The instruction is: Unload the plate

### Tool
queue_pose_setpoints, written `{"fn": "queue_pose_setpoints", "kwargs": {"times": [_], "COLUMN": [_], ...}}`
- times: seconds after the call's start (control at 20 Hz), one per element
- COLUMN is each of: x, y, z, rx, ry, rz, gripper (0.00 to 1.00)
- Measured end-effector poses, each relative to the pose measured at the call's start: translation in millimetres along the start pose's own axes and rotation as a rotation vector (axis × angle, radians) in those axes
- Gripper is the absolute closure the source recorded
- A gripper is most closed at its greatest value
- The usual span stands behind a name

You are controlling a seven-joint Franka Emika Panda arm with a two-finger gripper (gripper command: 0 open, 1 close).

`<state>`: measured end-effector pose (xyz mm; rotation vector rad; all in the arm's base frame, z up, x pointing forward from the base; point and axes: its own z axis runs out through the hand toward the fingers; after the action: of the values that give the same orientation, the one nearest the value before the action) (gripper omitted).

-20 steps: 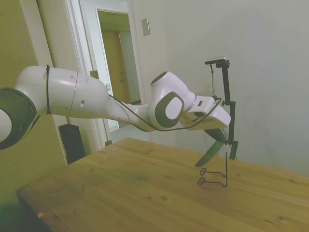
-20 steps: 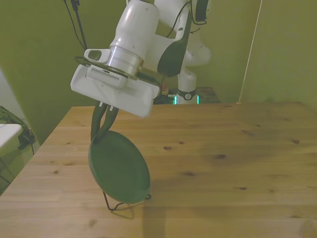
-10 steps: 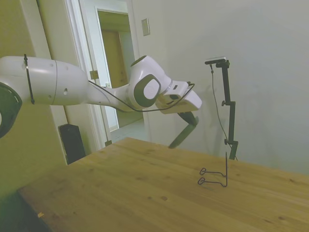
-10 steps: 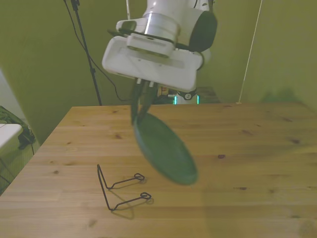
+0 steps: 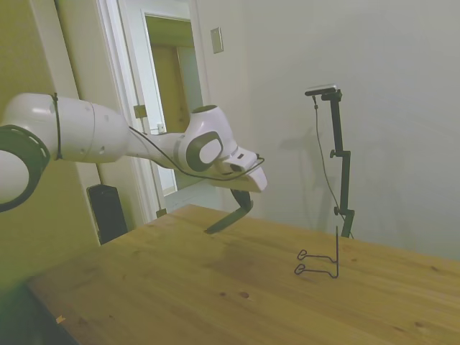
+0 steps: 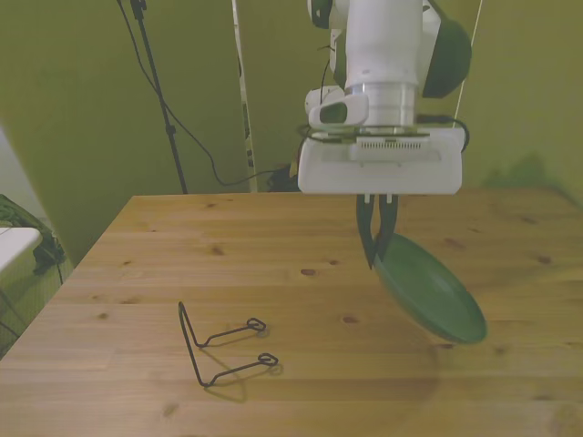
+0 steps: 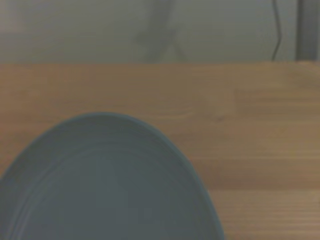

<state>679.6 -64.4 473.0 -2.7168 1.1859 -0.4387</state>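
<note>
The green plate (image 6: 430,289) is held in the air by the gripper (image 6: 376,258), whose two fingers (image 6: 367,238) are pinched together on its rim. Nothing is seen lying in the plate; its shallow face is bare in the front view and in the wrist view (image 7: 105,185), where only ringed ridges are made out through the blur. The thin black wire rack (image 6: 221,342) stands on the wooden table (image 6: 273,273) with nothing in it.

One second ago the plate was seen at the rack, low over the wire at the front view's left. Half a second ago it had been lifted clear and carried toward the middle. Now it is found well to the front view's right, and the rack (image 5: 320,260) is left alone, well apart from the gripper (image 5: 241,203). In the side view the arm has been drawn back toward the picture's left.

The plate (image 5: 228,215) hangs directly below the gripper, tilted, with its gripped edge uppermost and the rest sloping down and away from the fingers toward the table. Its lowest edge is close above the wood; whether it touches cannot be told. A faint shadow is cast beneath it.
</note>
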Motion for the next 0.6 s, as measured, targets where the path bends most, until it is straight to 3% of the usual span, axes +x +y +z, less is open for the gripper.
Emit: {"fn": "queue_pose_setpoints", "kwargs": {"times": [0.1, 0.6], "x": [3.2, -11.9], "y": [10.8, 47.5], "z": [18.8, 71.1], "rx": [-0.013, -0.025], "ry": [-0.045, -0.015], "rz": [-0.021, -0.084], "gripper": [1.00, 1.00]}}
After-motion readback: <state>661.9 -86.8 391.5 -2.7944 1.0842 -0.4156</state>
